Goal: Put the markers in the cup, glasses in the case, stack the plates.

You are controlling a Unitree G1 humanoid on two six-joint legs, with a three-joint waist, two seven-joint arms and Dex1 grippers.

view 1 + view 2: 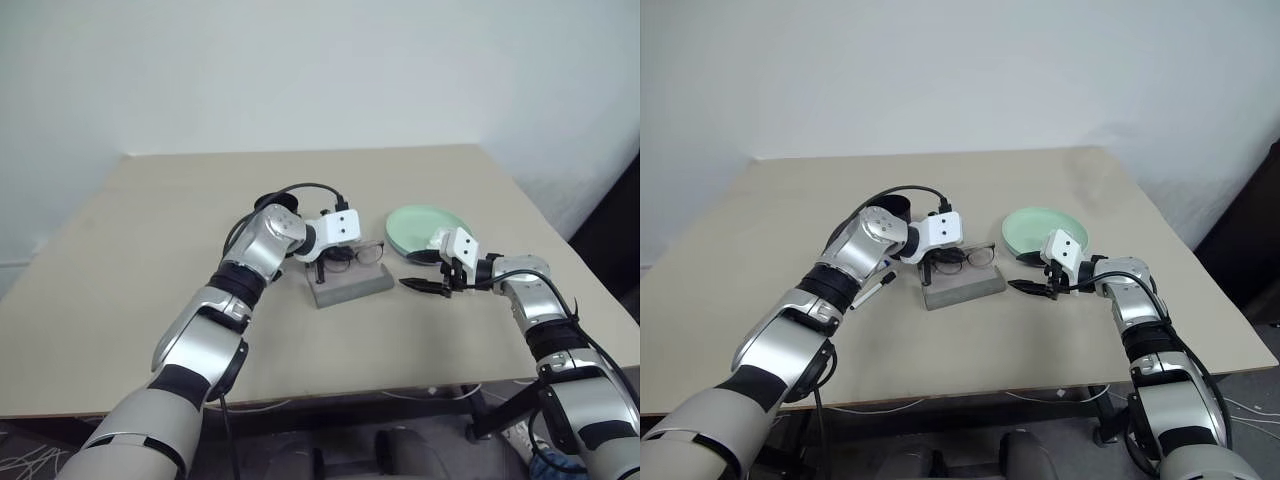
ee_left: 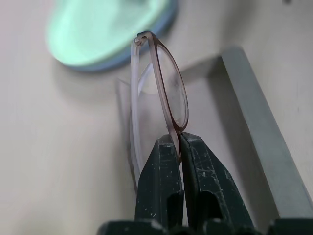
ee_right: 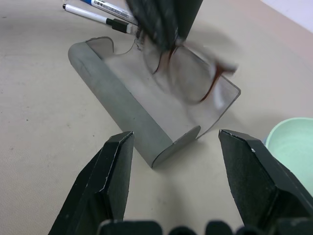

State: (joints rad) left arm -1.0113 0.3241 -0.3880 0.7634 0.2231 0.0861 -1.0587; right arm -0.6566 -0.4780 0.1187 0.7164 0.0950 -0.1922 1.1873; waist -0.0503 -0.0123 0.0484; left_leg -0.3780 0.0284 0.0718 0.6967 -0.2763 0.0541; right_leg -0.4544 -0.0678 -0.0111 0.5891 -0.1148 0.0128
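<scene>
My left gripper (image 2: 178, 139) is shut on the glasses (image 2: 171, 83), pinching the thin dark frame beside one lens. It holds them tilted just over the open grey case (image 3: 122, 105), in front of its raised smoky lid. My right gripper (image 3: 176, 136) stands open right beside the case's near end, with nothing between its fingers. Two markers (image 3: 98, 14) lie on the table to the left of the case, by my left forearm. The mint green plate (image 1: 420, 228) sits on the light blue plate (image 2: 98, 66), to the right of the case. A black rim (image 1: 270, 200) behind my left wrist may be the cup.
A small white paper wad (image 1: 437, 238) lies on the green plate near my right wrist. The beige table (image 1: 150, 260) has wide bare room on the left and at the back. Its front edge runs close under both arms.
</scene>
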